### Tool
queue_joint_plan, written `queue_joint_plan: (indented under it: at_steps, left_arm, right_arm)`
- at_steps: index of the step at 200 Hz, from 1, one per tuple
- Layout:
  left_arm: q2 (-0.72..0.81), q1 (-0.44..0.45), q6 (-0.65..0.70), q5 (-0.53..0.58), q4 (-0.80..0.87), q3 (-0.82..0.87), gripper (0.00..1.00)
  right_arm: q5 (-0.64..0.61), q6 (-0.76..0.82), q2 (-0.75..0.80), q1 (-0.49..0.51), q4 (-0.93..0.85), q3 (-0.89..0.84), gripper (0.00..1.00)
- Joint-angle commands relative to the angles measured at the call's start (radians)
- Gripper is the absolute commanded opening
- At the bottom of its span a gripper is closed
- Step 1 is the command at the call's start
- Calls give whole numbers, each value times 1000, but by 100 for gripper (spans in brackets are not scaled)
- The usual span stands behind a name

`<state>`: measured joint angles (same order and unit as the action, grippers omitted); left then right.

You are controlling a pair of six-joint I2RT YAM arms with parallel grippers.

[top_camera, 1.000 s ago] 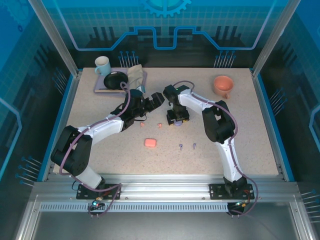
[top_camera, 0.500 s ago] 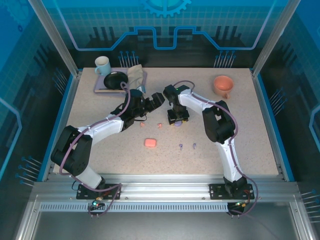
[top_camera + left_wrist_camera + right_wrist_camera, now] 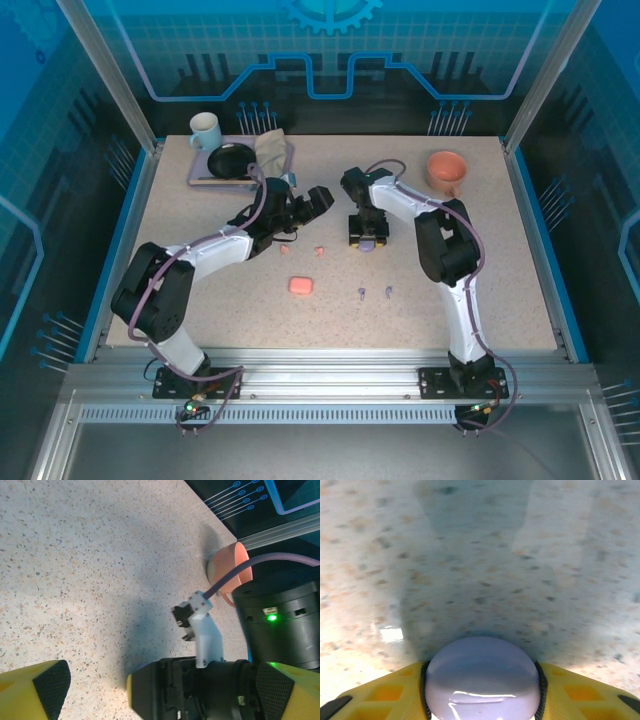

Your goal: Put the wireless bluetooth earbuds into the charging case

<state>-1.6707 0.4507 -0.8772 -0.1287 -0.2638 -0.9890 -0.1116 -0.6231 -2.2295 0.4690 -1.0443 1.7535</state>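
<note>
Table [image 3: 188,218]: speckled, carried everything
Left claw [image 3: 308,205]: jaws spread wide with nothing between them, hung over the table left of the right arm
Right claw [image 3: 367,236]: pointed down at mid-table, yellow fingers [image 3: 570,692] pressed on both sides of the lilac case
Orange cup [image 3: 445,170]: far right, well apart from both claws
Lilac case [image 3: 482,675]: gripped in the right claw, rounded face showing
Pink case [image 3: 301,285]: lay on the table, nearer the arm bases than both claws
Lilac earbuds [image 3: 361,292]: two, side by side on the table right of the pink case, outside any case
Salmon earbud [image 3: 319,250]: loose on the table between the two claws
</note>
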Motion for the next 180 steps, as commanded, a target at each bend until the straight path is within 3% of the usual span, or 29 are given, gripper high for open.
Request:
queue_joint_plan:
  at_steps: [1, 77, 111, 180]
  left_arm:
    - [-21, 12, -23, -30, -32, -30, 99]
    - [-88, 77, -43, -51, -74, -28, 99]
    - [-108, 91, -62, -49, -104, -16, 99]
    - [-109, 92, -60, -46, -100, -28, 99]
  right_arm:
    - [-46, -148, 29, -55, -8, -63, 48]
    - [59, -308, 31, -105, 52, -87, 47]
    - [34, -287, 9, -108, 15, -69, 65]
    - [-39, -235, -30, -91, -58, -35, 65]
